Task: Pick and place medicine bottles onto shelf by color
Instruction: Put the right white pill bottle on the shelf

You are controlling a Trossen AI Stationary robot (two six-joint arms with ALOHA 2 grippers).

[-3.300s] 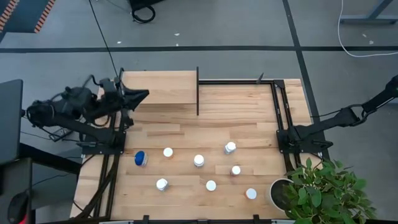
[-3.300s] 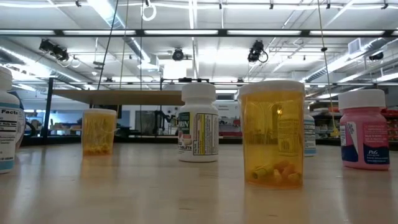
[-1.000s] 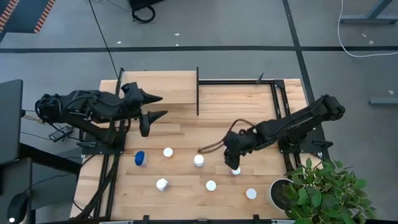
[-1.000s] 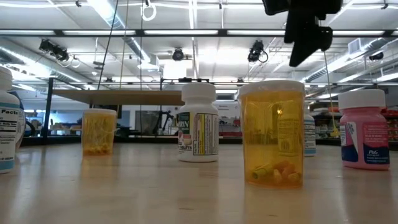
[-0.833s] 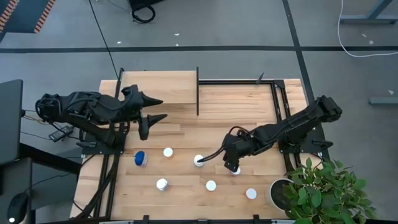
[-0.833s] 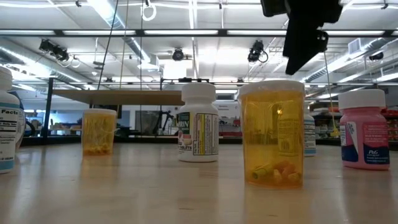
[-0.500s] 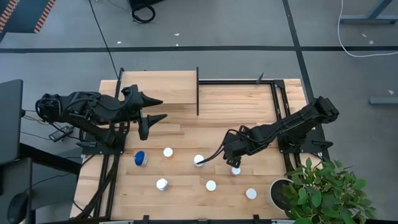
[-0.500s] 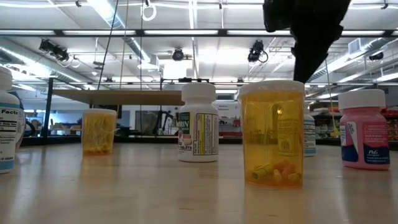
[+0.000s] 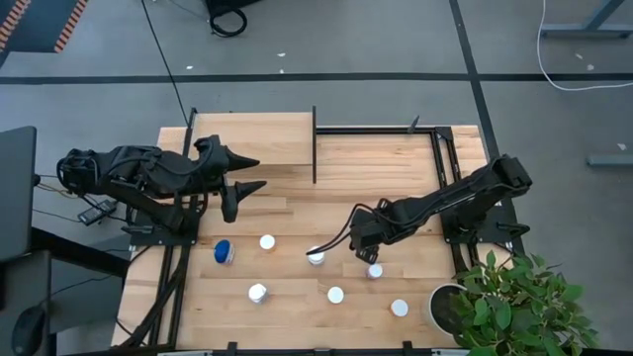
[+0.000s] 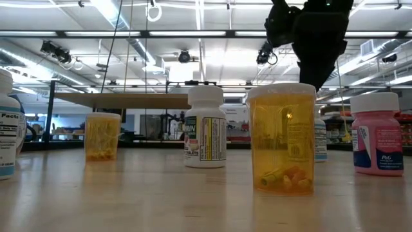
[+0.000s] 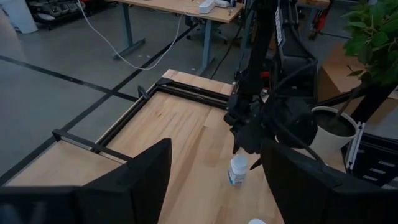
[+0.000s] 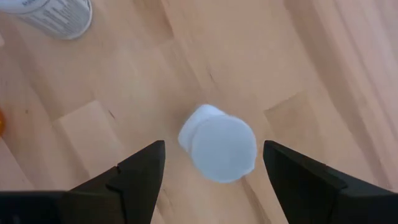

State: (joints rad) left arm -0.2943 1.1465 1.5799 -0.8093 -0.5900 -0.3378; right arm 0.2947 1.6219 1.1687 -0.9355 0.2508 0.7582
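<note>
Hovering with its fingers spread wide and nothing between them, the right claw (image 12: 214, 171) looks straight down on a white-capped bottle (image 12: 217, 148) standing on the counter (image 9: 297, 218); the cap sits roughly midway between the two fingers (image 12: 140, 174). The main risk, as I judge it, is a descent slightly off centre: one finger would land on the cap's edge or shove the body sideways, tipping the bottle. A toppled bottle could roll toward the neighbouring bottle (image 9: 316, 256) or the other one (image 9: 375, 270) close by. Closing too high on the smooth cap could let it slip out during the carry to the shelf (image 9: 252, 138), which lies well apart at the far left. The left claw (image 9: 247, 173), also spread and empty, waits beside that shelf, so a crossing carry could crowd it.
</note>
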